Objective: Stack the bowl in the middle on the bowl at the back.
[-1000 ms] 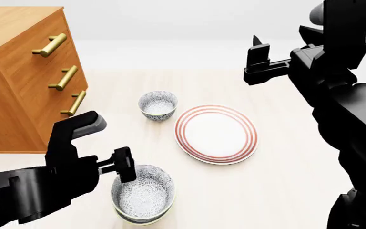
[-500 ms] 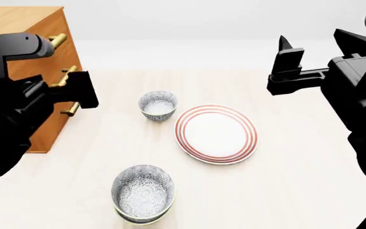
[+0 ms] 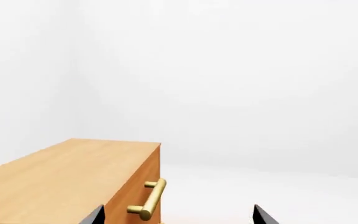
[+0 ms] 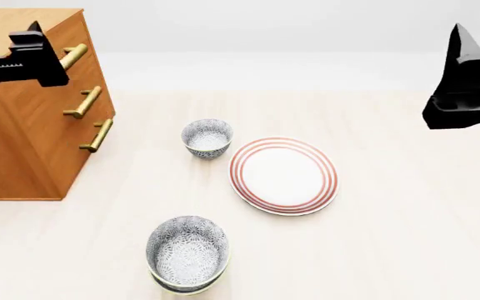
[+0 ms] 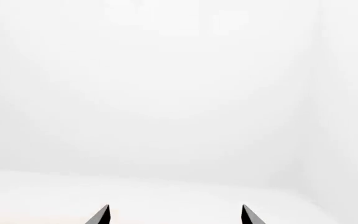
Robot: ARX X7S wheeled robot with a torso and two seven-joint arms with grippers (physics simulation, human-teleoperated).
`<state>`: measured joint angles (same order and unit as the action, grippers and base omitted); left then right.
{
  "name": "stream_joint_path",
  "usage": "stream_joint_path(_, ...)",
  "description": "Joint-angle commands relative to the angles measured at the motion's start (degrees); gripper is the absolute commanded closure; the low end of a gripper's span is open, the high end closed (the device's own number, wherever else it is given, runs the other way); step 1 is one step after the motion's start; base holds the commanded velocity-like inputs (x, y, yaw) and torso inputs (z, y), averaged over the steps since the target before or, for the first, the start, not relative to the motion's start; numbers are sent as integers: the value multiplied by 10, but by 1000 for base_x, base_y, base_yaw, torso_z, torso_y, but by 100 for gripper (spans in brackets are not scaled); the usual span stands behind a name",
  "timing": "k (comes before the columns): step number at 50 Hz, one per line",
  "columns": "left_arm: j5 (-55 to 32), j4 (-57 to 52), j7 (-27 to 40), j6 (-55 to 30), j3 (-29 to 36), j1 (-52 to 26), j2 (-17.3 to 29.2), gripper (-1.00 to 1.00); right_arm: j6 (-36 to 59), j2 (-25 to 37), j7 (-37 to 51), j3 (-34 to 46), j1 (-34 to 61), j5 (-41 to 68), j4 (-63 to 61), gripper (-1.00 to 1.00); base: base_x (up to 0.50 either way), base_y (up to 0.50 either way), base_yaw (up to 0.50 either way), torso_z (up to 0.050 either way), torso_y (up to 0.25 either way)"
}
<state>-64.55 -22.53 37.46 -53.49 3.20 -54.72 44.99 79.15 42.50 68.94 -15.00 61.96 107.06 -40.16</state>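
Note:
Two grey-blue patterned bowls sit nested at the near edge of the head view. The upper bowl (image 4: 187, 251) rests inside the lower one, of which only the rim (image 4: 167, 285) shows. A third matching bowl (image 4: 207, 137) stands alone farther off. From here I cannot tell which is the bowl in the middle or the bowl at the back. My left gripper (image 4: 35, 53) is raised in front of the cabinet, far from all the bowls. Its wrist view shows the left gripper (image 3: 179, 217) open and empty. High at the right edge, my right gripper (image 4: 467, 78) is also open and empty (image 5: 175, 216).
A flat white plate with red rings (image 4: 284, 175) lies to the right of the lone bowl. A wooden drawer cabinet (image 4: 23, 137) with brass handles (image 3: 149, 200) stands at the left. Pale tabletop (image 4: 374, 237) surrounds the dishes.
Both arms lifted and swung outward. The left gripper left the nested bowls and rose to the cabinet's top corner. The right gripper moved right. The bowls and plate stayed put.

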Motion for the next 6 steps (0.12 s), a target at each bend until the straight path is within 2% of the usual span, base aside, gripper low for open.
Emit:
stream_joint_path(1, -4, -29, 5, 8, -31, 1, 28, -100, -43, 61, 68, -14, 1, 85, -20, -100, 0, 0, 0, 0, 0)
stream_joint_path(6, -34, -38, 26, -4, -55, 9, 39, -100, -57, 77, 78, -30, -13, 103, -30, -100, 0, 0, 0, 0, 0)
